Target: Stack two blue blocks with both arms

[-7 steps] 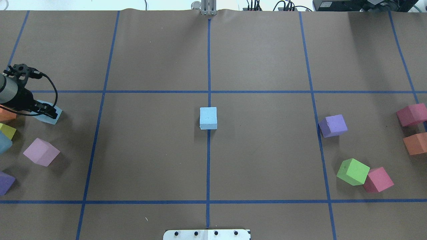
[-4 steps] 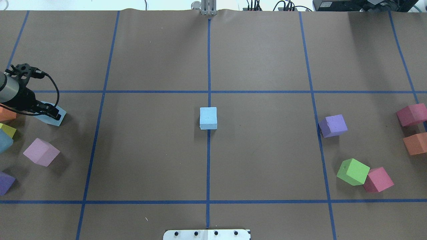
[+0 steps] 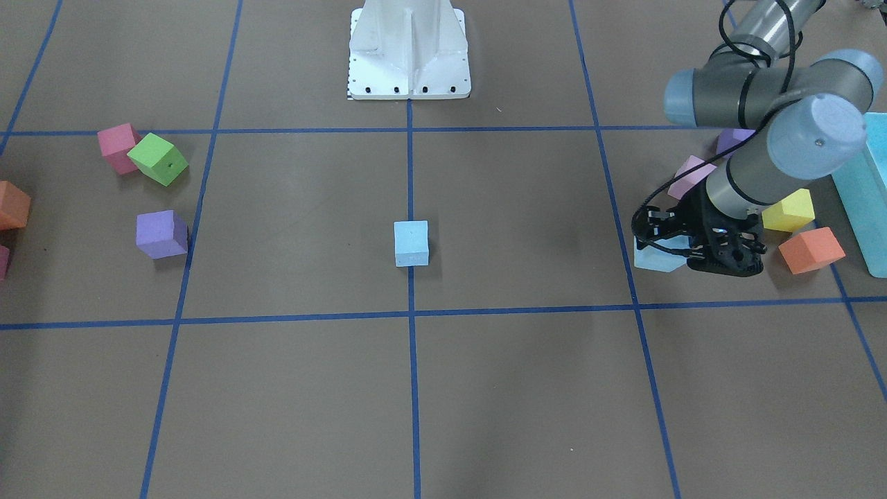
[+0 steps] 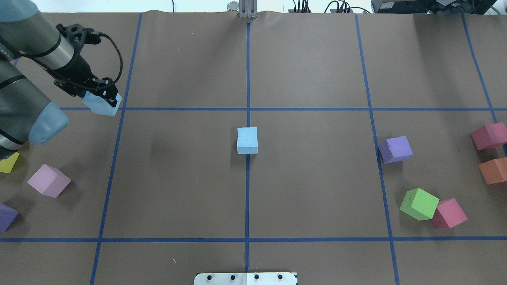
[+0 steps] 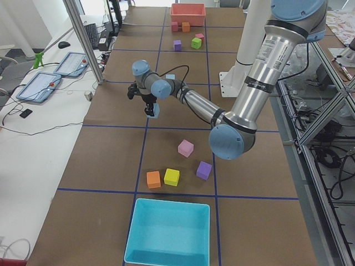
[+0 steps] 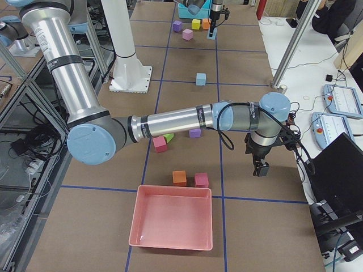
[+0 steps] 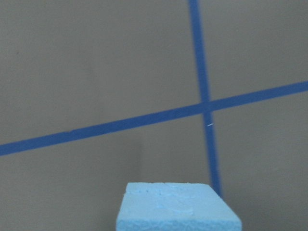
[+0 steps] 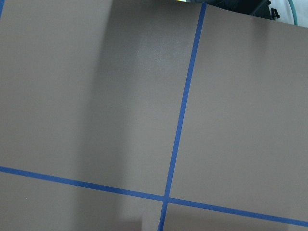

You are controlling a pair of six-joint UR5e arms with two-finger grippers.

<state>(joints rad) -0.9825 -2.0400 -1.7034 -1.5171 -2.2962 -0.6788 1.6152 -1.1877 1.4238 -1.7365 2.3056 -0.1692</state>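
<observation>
One pale blue block (image 4: 247, 140) rests on the table's centre line; it also shows in the front-facing view (image 3: 411, 243). My left gripper (image 4: 103, 98) is shut on the second blue block (image 4: 100, 104) and holds it above the table, left of centre. The left wrist view shows this block (image 7: 178, 208) between the jaws, over a crossing of tape lines. In the front-facing view the left gripper (image 3: 682, 255) sits around the block (image 3: 653, 260). My right gripper (image 6: 261, 168) shows only in the exterior right view, far from the blocks; I cannot tell whether it is open.
Pink (image 4: 49, 180), yellow (image 4: 8, 163) and purple (image 4: 6, 217) cubes lie at the left. Purple (image 4: 395, 149), green (image 4: 419, 204), red (image 4: 448, 213) and orange (image 4: 493, 170) cubes lie at the right. A turquoise box (image 5: 169, 233) and a pink tray (image 6: 172, 215) stand at the table's ends.
My left gripper has lifted the blue block off the table and carried it up and to the right in the overhead view. The centre block has not moved.
</observation>
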